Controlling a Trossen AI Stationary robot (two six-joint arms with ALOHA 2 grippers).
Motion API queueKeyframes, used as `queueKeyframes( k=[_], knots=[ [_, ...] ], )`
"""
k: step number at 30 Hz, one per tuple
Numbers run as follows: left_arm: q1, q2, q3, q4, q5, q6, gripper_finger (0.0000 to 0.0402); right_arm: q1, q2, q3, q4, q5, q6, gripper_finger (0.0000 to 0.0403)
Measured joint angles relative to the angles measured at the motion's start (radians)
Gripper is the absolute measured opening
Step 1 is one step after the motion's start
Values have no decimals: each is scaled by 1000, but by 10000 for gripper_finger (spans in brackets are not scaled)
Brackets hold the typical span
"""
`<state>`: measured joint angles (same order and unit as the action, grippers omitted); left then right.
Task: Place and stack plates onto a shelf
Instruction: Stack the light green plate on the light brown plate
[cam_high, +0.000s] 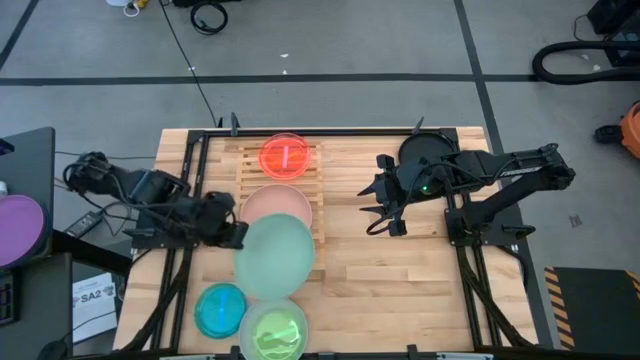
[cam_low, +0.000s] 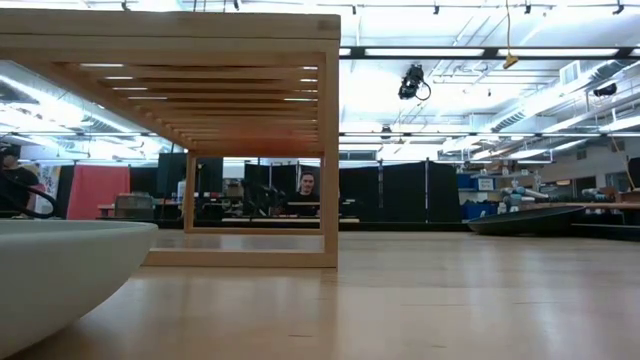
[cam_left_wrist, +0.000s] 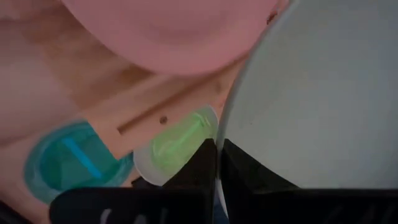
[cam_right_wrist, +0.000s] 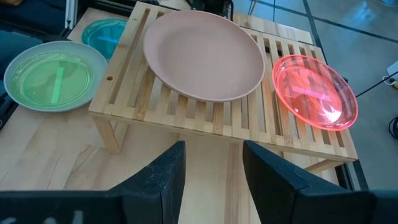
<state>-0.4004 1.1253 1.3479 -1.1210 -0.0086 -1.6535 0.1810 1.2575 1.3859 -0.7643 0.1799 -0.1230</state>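
Left gripper (cam_high: 236, 233) pinches the mint-green plate's (cam_high: 275, 256) rim, lifted over the shelf (cam_high: 280, 190).

— What colours do you see on your shelf (cam_high: 240, 165)?

— Your shelf is light wood, like the tabletop (cam_high: 400, 270). On it sit a see-through red plate (cam_high: 285, 155) and a pale pink plate (cam_high: 277, 204).

— And near the front edge?

— You have a see-through blue plate (cam_high: 220, 309) and a bright green plate (cam_high: 274, 332). The big plate (cam_high: 274, 257) is pale mint green.

— The arms?

— Yours are dark, almost black.
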Motion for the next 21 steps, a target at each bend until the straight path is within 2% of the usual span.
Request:
queueKeyframes(
  k=[9,21],
  knots=[
    [155,-9,0,-104,38,96,18,0,0,0,0,0,0,165],
    [357,-9,0,-144,76,257,18,0,0,0,0,0,0,165]
  ],
)
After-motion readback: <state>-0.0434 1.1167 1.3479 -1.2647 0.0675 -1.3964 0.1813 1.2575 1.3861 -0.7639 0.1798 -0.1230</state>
